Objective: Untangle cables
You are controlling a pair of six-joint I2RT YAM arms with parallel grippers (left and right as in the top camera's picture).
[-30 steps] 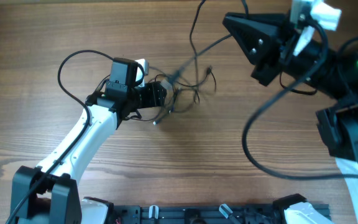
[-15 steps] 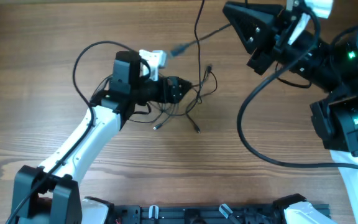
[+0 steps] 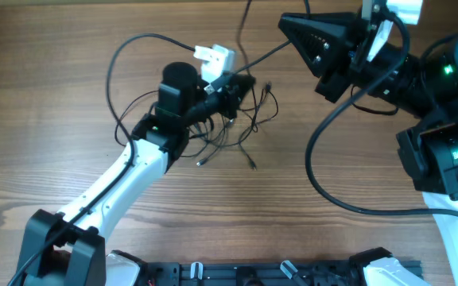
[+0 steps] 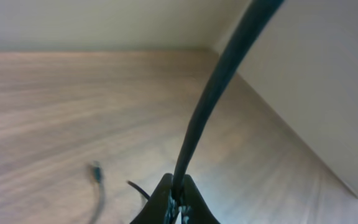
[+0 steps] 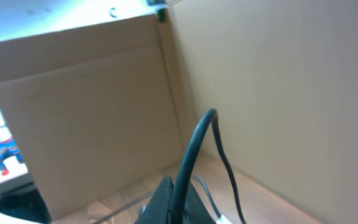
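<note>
The cables [image 3: 241,119] are thin black cords in a loose tangle at mid-table, with silvery plug ends [image 3: 199,161] lying toward the near side. My left gripper [image 3: 245,83] is at the far edge of the tangle. Its wrist view shows the left gripper [image 4: 178,194] shut on a black cord [image 4: 204,112] that runs steeply up from the jaws. A small plug [image 4: 96,173] lies on the wood to its left. My right gripper [image 3: 288,25] hovers high at the back right. In its wrist view the right gripper [image 5: 175,196] is shut on a cord [image 5: 194,146] that arches up and drops to the right.
Thick black arm cables [image 3: 324,187] loop across the right side of the table. A black rail [image 3: 277,274] runs along the front edge. Cardboard walls [image 5: 86,106] fill the right wrist view. A pale board [image 4: 309,81] stands along the table's right side.
My left gripper was open a moment ago; it has moved toward the far right over the tangle and shut on a cord. The right arm has barely shifted.
</note>
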